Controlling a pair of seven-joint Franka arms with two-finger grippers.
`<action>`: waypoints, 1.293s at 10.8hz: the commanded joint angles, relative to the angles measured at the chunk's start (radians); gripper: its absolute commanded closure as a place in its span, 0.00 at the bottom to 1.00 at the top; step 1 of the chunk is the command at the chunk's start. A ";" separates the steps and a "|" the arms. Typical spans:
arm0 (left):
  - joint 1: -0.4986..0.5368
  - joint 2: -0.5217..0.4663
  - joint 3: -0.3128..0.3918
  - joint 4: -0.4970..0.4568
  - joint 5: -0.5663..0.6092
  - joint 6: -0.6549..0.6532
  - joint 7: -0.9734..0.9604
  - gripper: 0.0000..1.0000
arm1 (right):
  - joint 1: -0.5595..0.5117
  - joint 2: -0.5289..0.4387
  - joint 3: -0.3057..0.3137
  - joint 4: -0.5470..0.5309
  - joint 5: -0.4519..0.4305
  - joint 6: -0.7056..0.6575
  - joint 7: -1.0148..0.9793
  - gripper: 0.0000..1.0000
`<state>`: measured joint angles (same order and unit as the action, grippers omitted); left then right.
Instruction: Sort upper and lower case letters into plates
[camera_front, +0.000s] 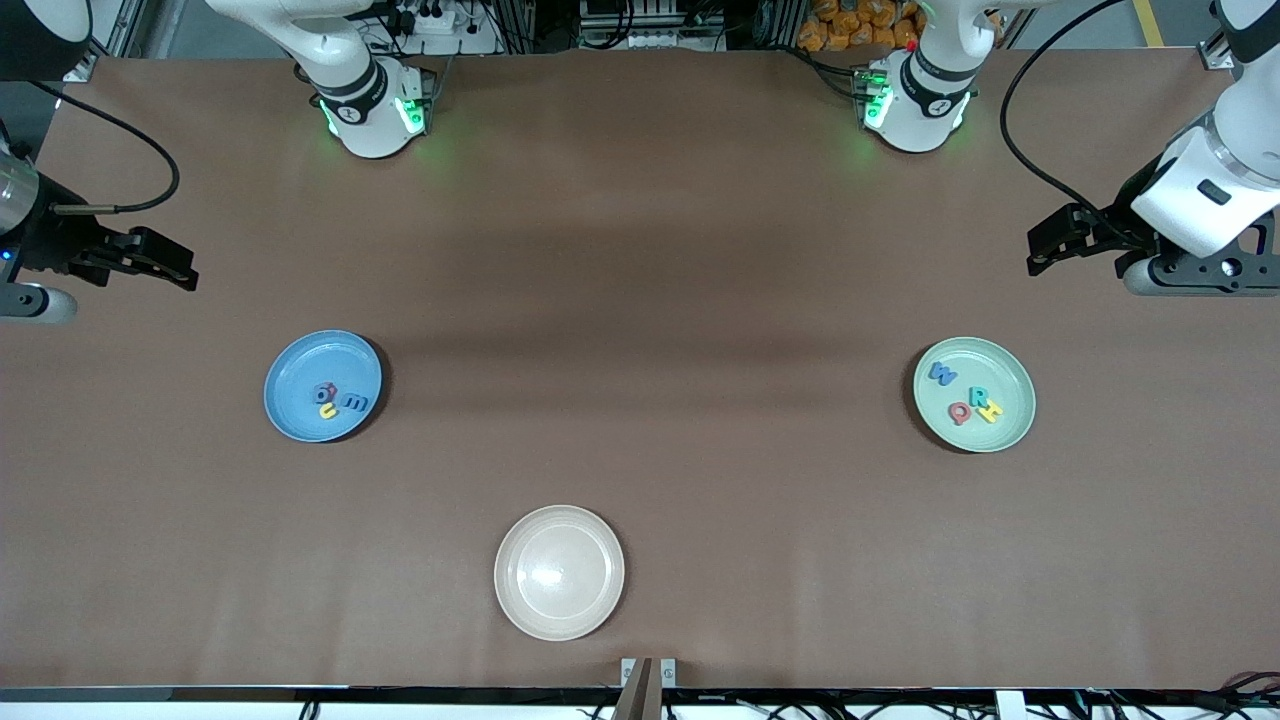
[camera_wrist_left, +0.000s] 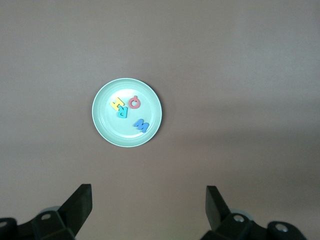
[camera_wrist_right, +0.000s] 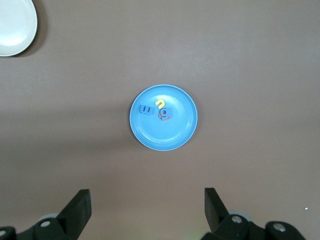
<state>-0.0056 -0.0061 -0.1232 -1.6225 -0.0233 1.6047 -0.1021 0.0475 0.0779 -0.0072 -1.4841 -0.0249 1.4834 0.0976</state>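
The sky blue plate (camera_front: 298, 366) (camera_wrist_right: 172, 137) lies toward the right arm's end and holds four lower case letters: a yellow one (camera_front: 326, 410), a blue m (camera_front: 354, 403), and a blue one (camera_front: 323, 391) overlapping a red one. Toward the left arm's end, the mint green plate (camera_front: 1008, 376) (camera_wrist_left: 107, 125) holds a blue W (camera_front: 942, 374), teal R (camera_front: 979, 395), pink Q (camera_front: 960, 412) and a yellow letter (camera_front: 990, 410). My right gripper (camera_front: 185, 270) (camera_wrist_right: 147, 202) hangs open and empty above the table beside the blue plate. My left gripper (camera_front: 1035, 252) (camera_wrist_left: 149, 200) is open and empty beside the green plate.
A cream-beige plate (camera_front: 559, 571) (camera_wrist_right: 12, 25) with nothing in it sits nearest the front camera, between the two coloured plates. Brown table surface spreads between all three plates. Both arm bases stand along the edge farthest from the front camera.
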 joint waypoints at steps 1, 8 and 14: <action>0.003 -0.014 -0.004 0.012 0.023 -0.005 -0.014 0.00 | -0.006 -0.023 0.003 -0.022 0.014 0.000 -0.012 0.00; 0.006 -0.018 -0.004 0.033 0.062 -0.005 -0.011 0.00 | -0.003 -0.018 0.001 -0.022 0.033 0.015 -0.013 0.00; 0.006 -0.018 0.005 0.069 0.062 -0.006 -0.010 0.00 | -0.005 -0.023 0.001 -0.024 0.033 0.006 -0.013 0.00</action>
